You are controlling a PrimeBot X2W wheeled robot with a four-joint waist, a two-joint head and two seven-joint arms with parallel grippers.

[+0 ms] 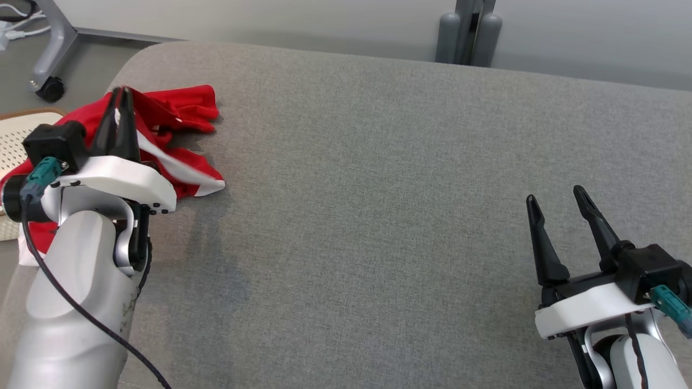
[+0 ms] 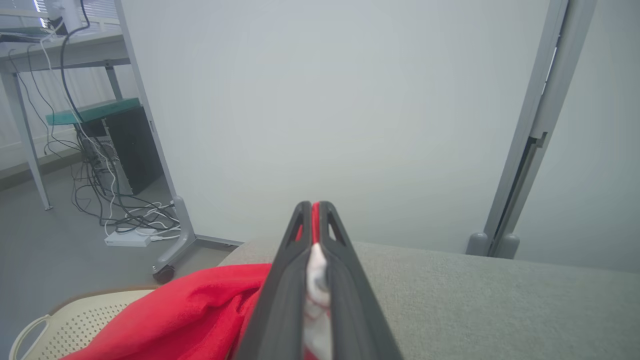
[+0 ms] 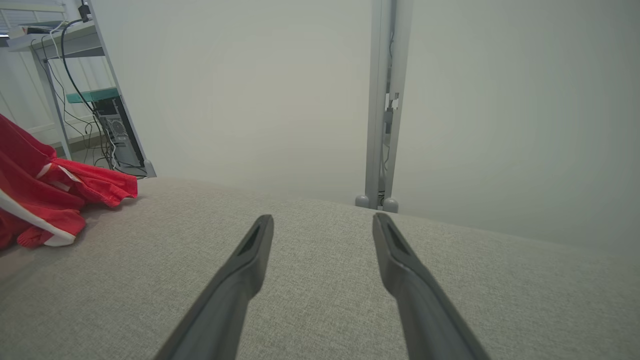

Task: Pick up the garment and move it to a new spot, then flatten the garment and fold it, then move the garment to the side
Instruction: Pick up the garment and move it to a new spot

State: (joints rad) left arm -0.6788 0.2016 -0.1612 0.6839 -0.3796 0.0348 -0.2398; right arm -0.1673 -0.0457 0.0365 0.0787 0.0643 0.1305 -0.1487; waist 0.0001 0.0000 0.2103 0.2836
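Looking at a red garment bunched up at the upper left of the head view on the grey cushion, pinched (white trim too) between the left gripper's clamped fingers. Down at lower right, got the right gripper, fingers spread, well apart from the cloth.

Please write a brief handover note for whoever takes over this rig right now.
Left gripper: shut on a fold of the red garment.
Right gripper: open, holding nothing, over the near right of the grey cushion.
Garment: bunched at the cushion's far left edge, partly hanging over it beside a cream perforated basket.
Done: grasp made.
Left: carry it to a new spot, flatten, fold, move aside.
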